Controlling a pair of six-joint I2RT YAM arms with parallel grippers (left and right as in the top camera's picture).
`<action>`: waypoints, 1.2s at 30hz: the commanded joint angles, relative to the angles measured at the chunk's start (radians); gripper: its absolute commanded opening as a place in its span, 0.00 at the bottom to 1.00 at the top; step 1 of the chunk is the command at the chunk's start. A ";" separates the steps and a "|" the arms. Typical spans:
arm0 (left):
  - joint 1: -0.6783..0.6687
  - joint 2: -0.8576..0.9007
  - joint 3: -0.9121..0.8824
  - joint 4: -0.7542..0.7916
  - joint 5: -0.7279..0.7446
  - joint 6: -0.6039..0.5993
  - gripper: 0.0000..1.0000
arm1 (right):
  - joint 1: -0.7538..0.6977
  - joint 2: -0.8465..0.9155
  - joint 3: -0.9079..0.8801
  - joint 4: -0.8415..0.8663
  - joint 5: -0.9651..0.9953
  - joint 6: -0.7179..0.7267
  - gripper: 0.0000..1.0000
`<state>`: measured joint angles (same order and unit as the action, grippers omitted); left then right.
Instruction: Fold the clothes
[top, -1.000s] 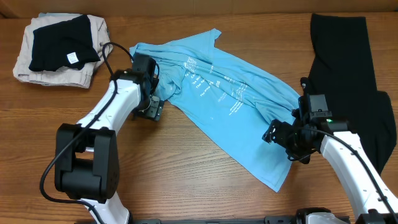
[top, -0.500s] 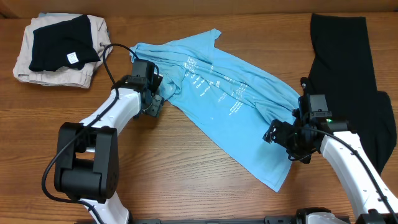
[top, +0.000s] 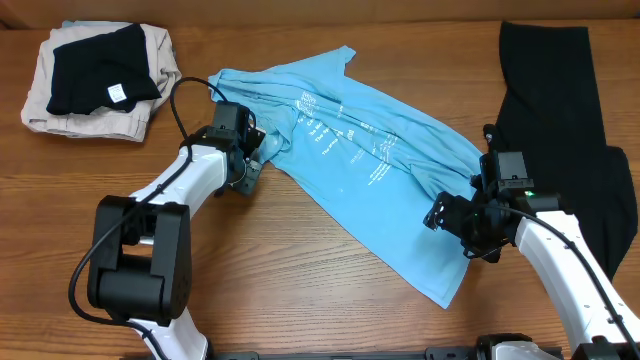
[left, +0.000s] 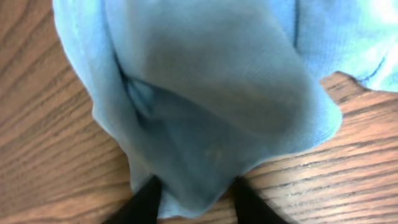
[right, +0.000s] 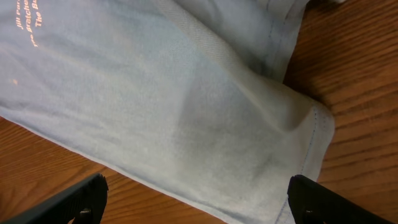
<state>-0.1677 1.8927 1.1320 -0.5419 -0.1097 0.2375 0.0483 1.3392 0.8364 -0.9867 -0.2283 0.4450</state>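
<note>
Overhead: light blue T-shirt (top: 370, 190) spread diagonally across table (top: 300, 300), not yet folded. Black garment (top: 560, 110) laid out far right, prob. next in line. Folded pile (top: 95, 80) top-left, apparently done items. Left gripper (top: 250, 165) at shirt's left edge, right gripper (top: 440, 215) at lower-right hem; opposite ends, likely to pull cloth flat before folding.

L wrist: fingers (left: 146, 202) either side of bunched blue fabric, apparently clamped on it.

R wrist: fingers (right: 84, 196) spread wide over hem, nothing held, cloth flat beneath.
</note>
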 joint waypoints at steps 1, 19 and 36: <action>0.010 0.038 -0.019 0.002 -0.001 0.011 0.09 | 0.005 -0.003 -0.005 0.005 0.007 0.004 0.96; 0.178 0.037 0.919 -0.952 0.183 -0.293 0.04 | 0.005 -0.003 -0.004 -0.095 0.002 -0.006 0.95; 0.187 0.039 1.030 -0.982 0.294 -0.249 0.04 | 0.051 -0.003 -0.115 -0.099 -0.021 0.152 0.87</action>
<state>0.0196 1.9396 2.1426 -1.5280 0.1612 -0.0238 0.0734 1.3392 0.7483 -1.0966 -0.2382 0.5198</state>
